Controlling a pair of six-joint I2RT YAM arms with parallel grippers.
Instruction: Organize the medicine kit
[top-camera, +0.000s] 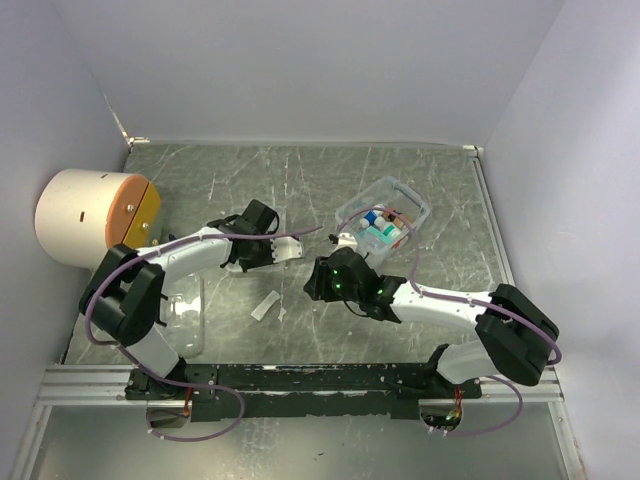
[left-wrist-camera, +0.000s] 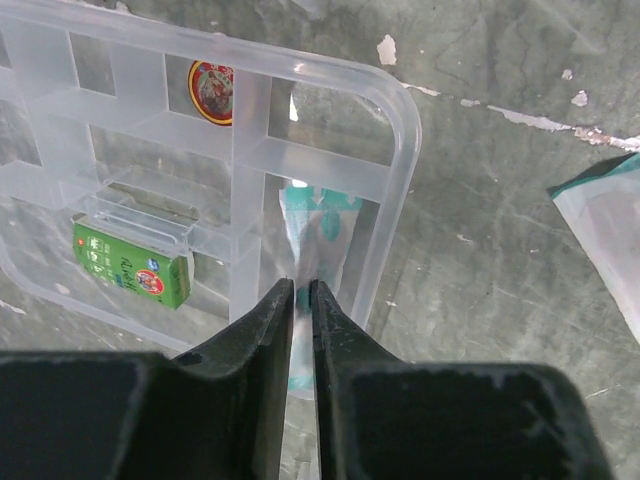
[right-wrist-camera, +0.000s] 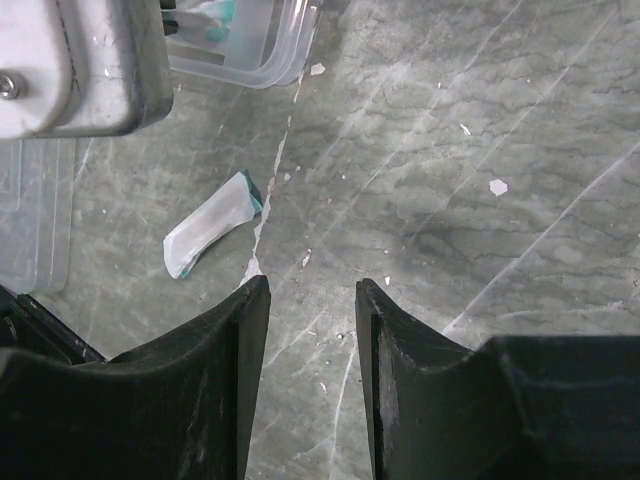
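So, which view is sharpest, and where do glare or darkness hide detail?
Top external view: soft, even light, sharp overall, only a faint sheen on the table. Left wrist view: bright glare on the rim of the clear tray; the sachet looks slightly soft; the left gripper is dark and blurred up close. Right wrist view: table sharp, the right gripper almost black, little detail.

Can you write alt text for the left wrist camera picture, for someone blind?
Black pincer, nearly closed, hovers over a white-and-teal sachet in a clear divided tray on a grey table; a green box lies in one compartment.
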